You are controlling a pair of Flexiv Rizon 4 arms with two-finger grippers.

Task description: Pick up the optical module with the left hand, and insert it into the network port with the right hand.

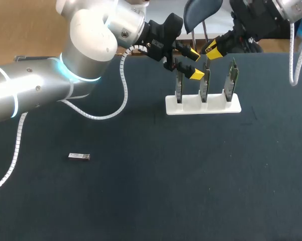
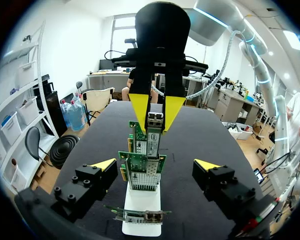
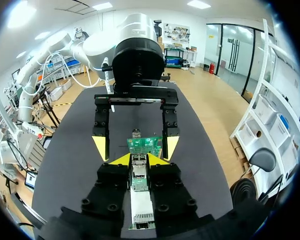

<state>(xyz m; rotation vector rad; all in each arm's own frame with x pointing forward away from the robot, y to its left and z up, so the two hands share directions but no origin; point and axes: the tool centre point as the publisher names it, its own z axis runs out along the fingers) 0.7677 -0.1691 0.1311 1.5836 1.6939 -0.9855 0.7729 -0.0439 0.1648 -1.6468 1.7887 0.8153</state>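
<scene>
Our right gripper (image 3: 140, 160) is clamped on the optical module (image 3: 141, 204), a slim silver block, its nose at the network port (image 3: 138, 170) of an upright green card (image 3: 146, 145). Our left gripper (image 2: 157, 164) stands wide apart, holding nothing, straddling the white stand (image 1: 213, 105). A second module (image 1: 79, 156) lies well apart on our dark table (image 1: 156, 191).
</scene>
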